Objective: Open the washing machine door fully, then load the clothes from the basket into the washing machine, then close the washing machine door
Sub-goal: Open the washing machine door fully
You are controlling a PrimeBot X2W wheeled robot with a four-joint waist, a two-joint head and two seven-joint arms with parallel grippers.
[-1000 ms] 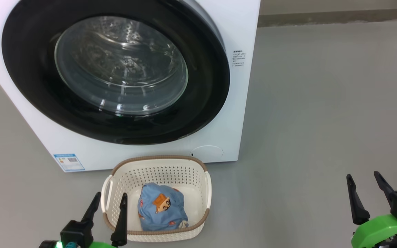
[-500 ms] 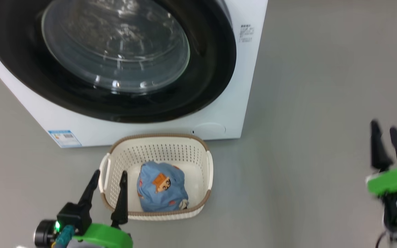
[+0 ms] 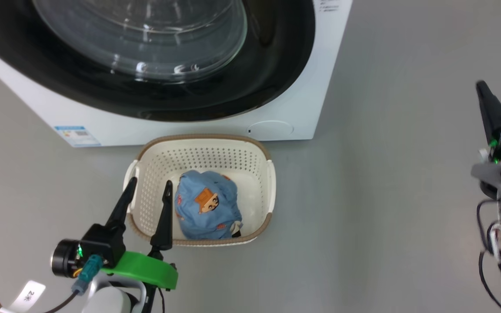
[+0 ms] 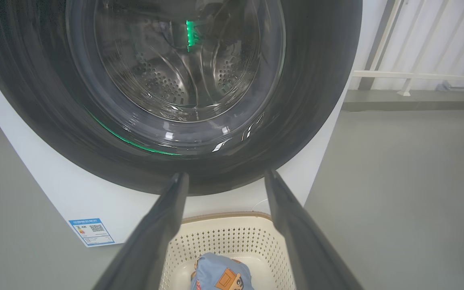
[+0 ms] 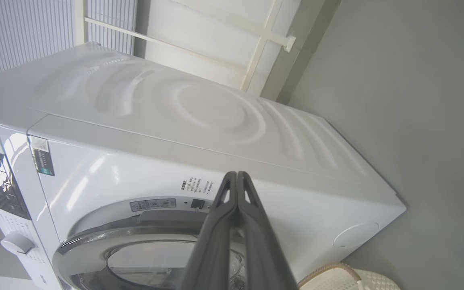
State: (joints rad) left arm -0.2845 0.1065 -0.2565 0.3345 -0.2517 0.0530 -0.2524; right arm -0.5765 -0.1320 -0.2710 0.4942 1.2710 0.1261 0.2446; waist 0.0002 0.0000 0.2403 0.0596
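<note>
Left gripper (image 3: 150, 183): fingers spread wide, empty, hovering at left side of basket (image 3: 202, 138). Blue label sticker (image 3: 76, 134) on lower left front corner of washing machine (image 3: 298, 115). Basket on floor (image 3: 385, 195) just in front of machine; clothes (image 3: 207, 204) bundled inside. Washing machine door (image 3: 276, 43) stands ajar, steel drum (image 4: 163, 76) visible behind it. Right gripper (image 3: 483, 89): fingers pressed together, pinching nothing, well right of machine.

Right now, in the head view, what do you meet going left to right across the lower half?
left gripper → clothes → right gripper. The basket overlaps the first two, so it is left out.
</note>
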